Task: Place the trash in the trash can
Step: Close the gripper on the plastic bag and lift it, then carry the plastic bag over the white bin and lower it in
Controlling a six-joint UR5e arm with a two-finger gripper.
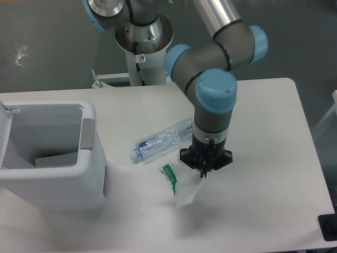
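Observation:
The crumpled white wrapper with green print (pixel 182 185) hangs from my gripper (pixel 203 173), which points down at a slight tilt and is shut on the wrapper's upper right edge. The wrapper seems slightly off the table, with a faint shadow below it. The crushed clear bottle with a bluish label (pixel 160 139) lies on its side on the table, just left of the gripper and above the wrapper. The white boxy trash can (pixel 93 158) stands at the left edge of the table, open at the top, with a grey patch on its right wall.
The white table (pixel 268 126) ends at the right and at the front. The arm's base column (pixel 142 58) stands behind the table's far edge. A pale flat piece (pixel 55 159) lies inside the trash can. A dark object (pixel 329 227) shows at the lower right corner.

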